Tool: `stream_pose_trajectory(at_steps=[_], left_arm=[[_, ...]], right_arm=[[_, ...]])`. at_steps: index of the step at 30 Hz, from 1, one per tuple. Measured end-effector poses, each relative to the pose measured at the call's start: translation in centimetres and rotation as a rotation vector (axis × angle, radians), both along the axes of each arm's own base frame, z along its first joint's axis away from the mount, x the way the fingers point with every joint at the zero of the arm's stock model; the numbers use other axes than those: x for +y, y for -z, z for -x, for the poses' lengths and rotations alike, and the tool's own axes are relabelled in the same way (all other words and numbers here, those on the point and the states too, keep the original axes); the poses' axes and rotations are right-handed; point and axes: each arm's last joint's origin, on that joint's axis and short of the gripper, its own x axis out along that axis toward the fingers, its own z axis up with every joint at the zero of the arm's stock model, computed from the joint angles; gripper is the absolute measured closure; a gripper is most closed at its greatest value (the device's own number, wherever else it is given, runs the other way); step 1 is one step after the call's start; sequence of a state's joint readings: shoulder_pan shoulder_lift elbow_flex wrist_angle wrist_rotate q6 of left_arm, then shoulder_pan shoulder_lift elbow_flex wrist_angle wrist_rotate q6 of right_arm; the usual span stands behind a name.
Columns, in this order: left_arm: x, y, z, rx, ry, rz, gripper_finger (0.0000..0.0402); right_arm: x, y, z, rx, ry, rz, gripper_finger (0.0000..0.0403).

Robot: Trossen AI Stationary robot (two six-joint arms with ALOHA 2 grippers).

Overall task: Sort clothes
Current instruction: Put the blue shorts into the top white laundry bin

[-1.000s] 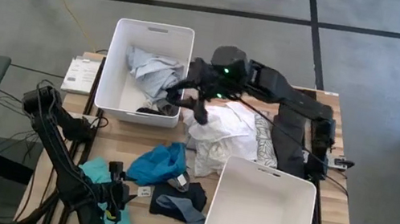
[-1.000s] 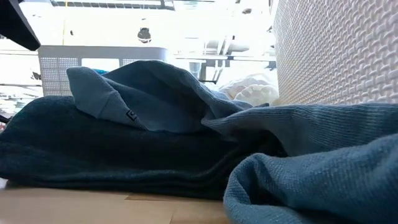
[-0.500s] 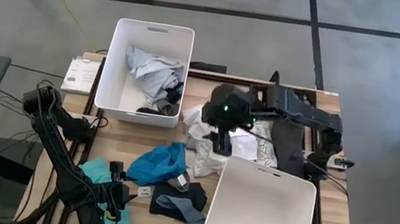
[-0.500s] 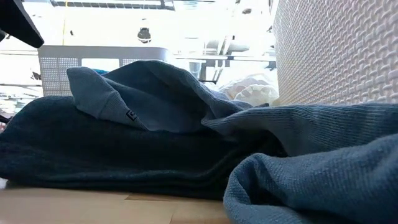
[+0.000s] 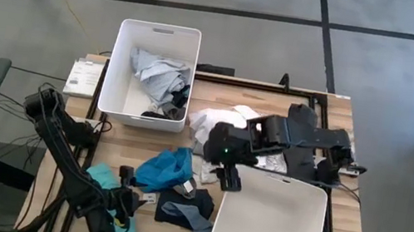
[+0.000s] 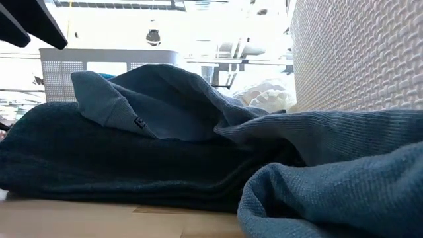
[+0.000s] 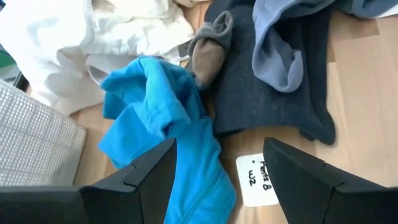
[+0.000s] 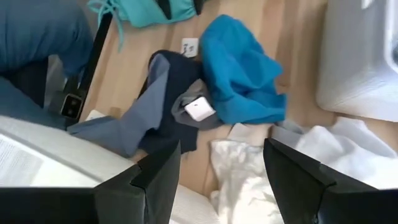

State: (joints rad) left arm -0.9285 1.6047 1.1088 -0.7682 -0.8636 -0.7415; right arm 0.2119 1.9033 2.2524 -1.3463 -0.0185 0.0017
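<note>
With both sets of jaws apart and empty, our right gripper (image 5: 228,178) hangs over the white pile (image 5: 207,123), but we probably move on toward the dark clothes by the near bin.

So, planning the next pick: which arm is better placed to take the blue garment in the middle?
Left: the left gripper hangs open beside the blue garment; the right gripper sits higher over the white pile.

White plastic bin (image 5: 125,77) at table's far left, second white bin (image 5: 272,228) at near right edge. Wooden table (image 5: 334,112). Small paper label (image 7: 260,180) with handwriting on wood. Booklet (image 5: 84,77) beside far bin.
</note>
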Motion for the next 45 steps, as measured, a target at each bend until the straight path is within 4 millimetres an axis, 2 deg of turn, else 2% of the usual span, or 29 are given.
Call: stream_pose_trajectory(at_steps=[8,15,26,34,39,45], left_arm=[[0.4,0.0,-0.5,0.002,-0.005,-0.011,0.0166],[-0.4,-0.4,-1.2,-0.049,0.051,0.019,0.0166],[0.0,-0.5,-2.3,-0.036,0.068,0.043,0.0166],[2.3,0.3,-1.6,0.108,-0.075,-0.001,0.0166],[2.9,0.9,-1.9,0.186,-0.104,0.078,0.0166],[4.1,3.9,-1.8,0.251,-0.110,0.145,0.0166]], right_arm=[[3.2,2.2,-1.1,0.059,-0.070,0.023,0.0159],[5.9,4.0,-1.4,0.117,-0.124,0.040,0.0159],[8.6,4.2,-0.5,0.114,-0.175,0.043,0.0159],[10.3,4.2,0.3,0.102,-0.180,0.069,0.0159],[11.0,4.2,0.6,0.100,-0.192,0.072,0.0159],[10.9,4.2,0.6,0.102,-0.175,0.065,0.0159]])
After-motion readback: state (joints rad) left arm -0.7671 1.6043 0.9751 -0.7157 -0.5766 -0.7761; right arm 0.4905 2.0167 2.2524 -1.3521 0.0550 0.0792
